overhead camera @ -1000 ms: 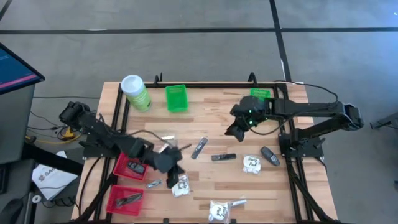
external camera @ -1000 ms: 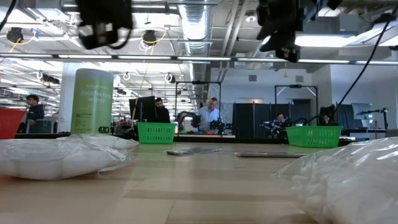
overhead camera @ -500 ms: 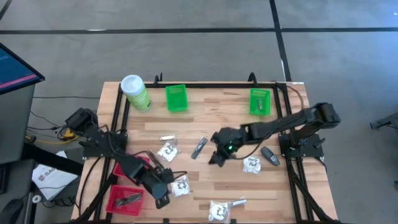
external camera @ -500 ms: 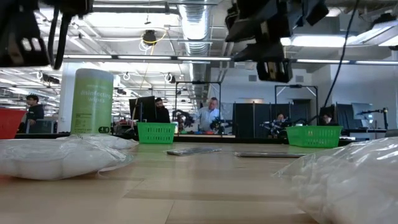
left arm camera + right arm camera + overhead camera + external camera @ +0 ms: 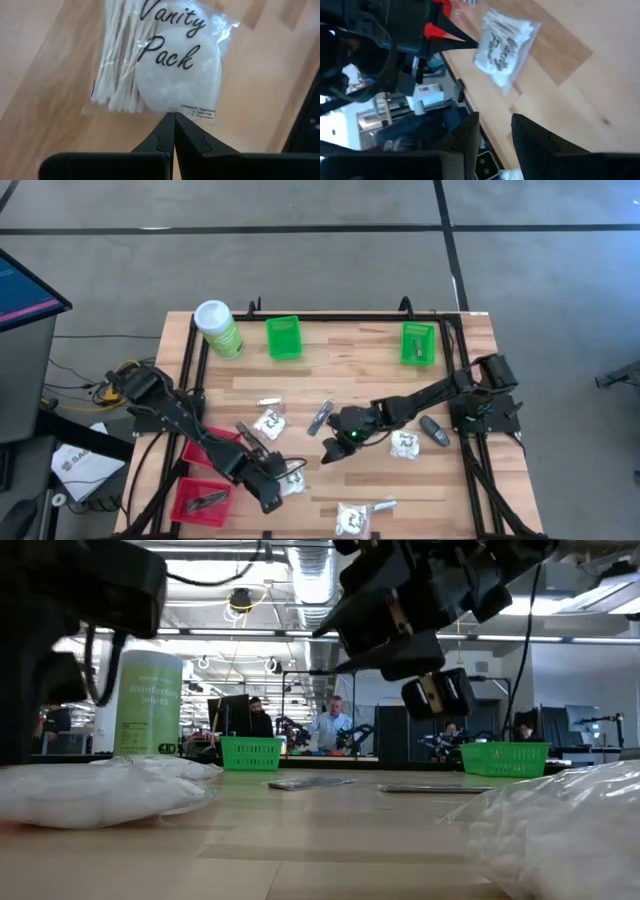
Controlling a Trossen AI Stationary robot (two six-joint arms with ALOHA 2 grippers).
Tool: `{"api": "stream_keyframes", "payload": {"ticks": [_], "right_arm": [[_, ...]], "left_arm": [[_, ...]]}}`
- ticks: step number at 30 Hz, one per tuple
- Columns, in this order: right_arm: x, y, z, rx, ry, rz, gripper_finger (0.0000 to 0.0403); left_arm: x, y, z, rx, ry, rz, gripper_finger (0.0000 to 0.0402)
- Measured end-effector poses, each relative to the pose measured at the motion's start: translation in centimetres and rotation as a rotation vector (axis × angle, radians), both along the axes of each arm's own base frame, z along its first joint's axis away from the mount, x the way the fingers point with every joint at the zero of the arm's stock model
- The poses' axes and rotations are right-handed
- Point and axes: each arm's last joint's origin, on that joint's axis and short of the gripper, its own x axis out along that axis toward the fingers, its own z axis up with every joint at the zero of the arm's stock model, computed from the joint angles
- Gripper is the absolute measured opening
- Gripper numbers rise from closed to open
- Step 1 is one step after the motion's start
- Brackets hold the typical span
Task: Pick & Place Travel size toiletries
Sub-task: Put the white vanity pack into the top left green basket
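From above, the left arm stretches low past the red baskets, its left gripper just beside the vanity pack; the right gripper reaches to mid-table, bare wood around it. The low view shows packets lying flat. In the left wrist view the fingers are pressed together at the pack's edge. Right wrist view: fingers spread, the pack lying aslant beyond

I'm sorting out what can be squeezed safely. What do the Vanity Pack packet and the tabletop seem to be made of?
Vanity Pack packet: thin clear plastic film, glossy and crinkled, with white cotton swabs and a round pad visible through it. Tabletop: light wood planks, likely butcher block, showing visible grain and seams with a smooth finish.
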Motion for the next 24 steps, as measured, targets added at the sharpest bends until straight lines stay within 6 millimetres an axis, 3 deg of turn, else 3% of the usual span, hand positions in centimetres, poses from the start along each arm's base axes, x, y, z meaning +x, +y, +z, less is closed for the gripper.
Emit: {"api": "stream_keyframes", "payload": {"ticks": [11,24], "right_arm": [[0.2,1.1,-1.2,0.058,0.059,-0.111,0.0128],[0.0,-0.2,-2.1,0.003,0.148,-0.157,0.0198]], "left_arm": [[3.3,1.0,-2.5,-0.082,-0.059,0.059,0.0001],[4.0,1.9,-2.8,-0.019,-0.108,0.044,0.0001]]}}
